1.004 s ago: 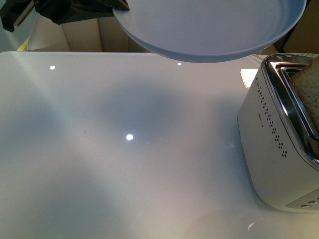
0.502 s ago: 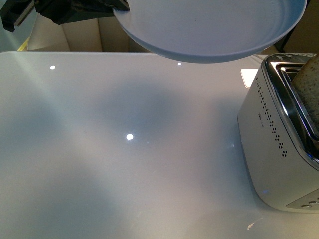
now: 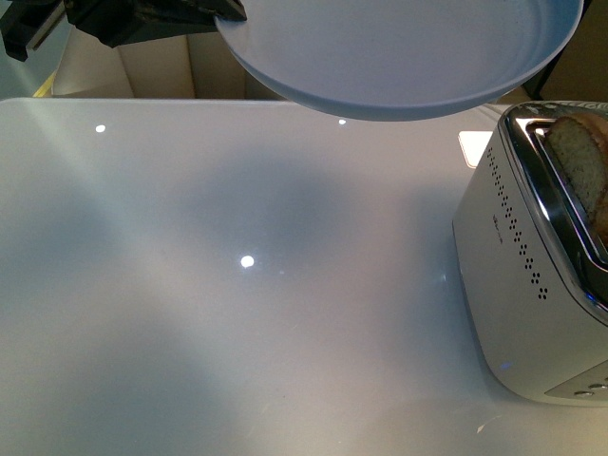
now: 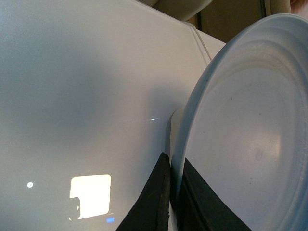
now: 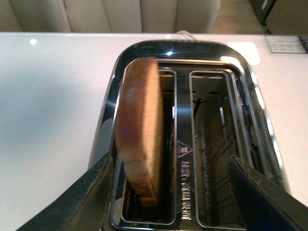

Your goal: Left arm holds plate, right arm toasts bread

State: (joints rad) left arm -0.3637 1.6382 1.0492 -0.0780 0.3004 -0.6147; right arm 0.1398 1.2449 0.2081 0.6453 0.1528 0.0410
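The left gripper (image 4: 172, 192) comes in at the upper left of the front frame, its jaws clamped on the rim of the plate (image 3: 399, 57); the plate hangs tilted across the top centre, above the table (image 3: 190, 285). At the right edge stands the toaster (image 3: 513, 285); the bread (image 3: 581, 161) sits upright in one of its two slots, top poking out. The right gripper (image 5: 175, 202) hovers over the toaster, jaws spread wide either side of the slots, gripping nothing.

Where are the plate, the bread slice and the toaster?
plate (image 3: 399, 47): front view, middle of its face.
bread slice (image 5: 139, 130): right wrist view, crust edge.
toaster (image 3: 494, 275): front view, white side wall.
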